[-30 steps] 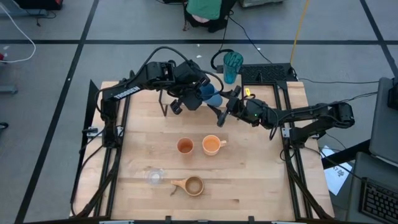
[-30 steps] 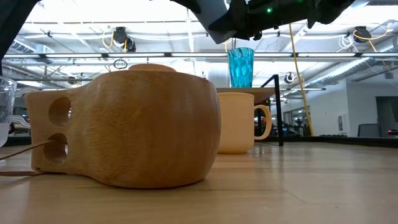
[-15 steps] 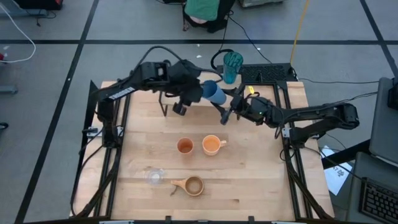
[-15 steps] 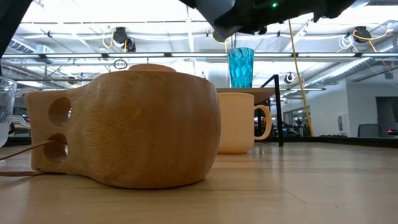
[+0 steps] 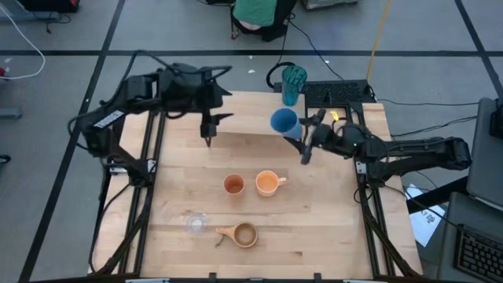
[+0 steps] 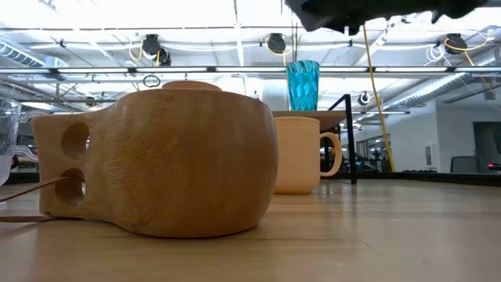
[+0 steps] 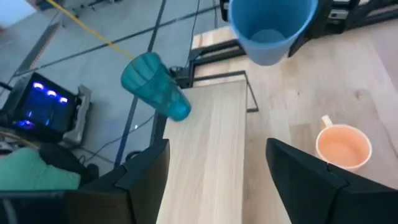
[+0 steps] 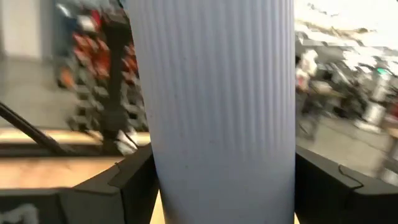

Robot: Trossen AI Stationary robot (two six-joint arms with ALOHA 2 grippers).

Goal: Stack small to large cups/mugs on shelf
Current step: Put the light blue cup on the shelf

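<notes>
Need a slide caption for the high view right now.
Right gripper holds the blue cup near the teal tumbler; left gripper, open, hangs over the shelf.

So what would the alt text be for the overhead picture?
Seen from above, the right pincer holds a blue ribbed cup over a wooden table, near a teal textured tumbler. The left pincer hangs open and empty.

In the low view the wooden cup (image 6: 160, 160) hides part of the mug (image 6: 301, 154) behind it — we see only a sliver of glass (image 6: 7, 137) at the frame's edge. The right arm there is cut off at the top. In the right wrist view the blue cup (image 8: 217, 106) overflows the frame — background blurred.
</notes>
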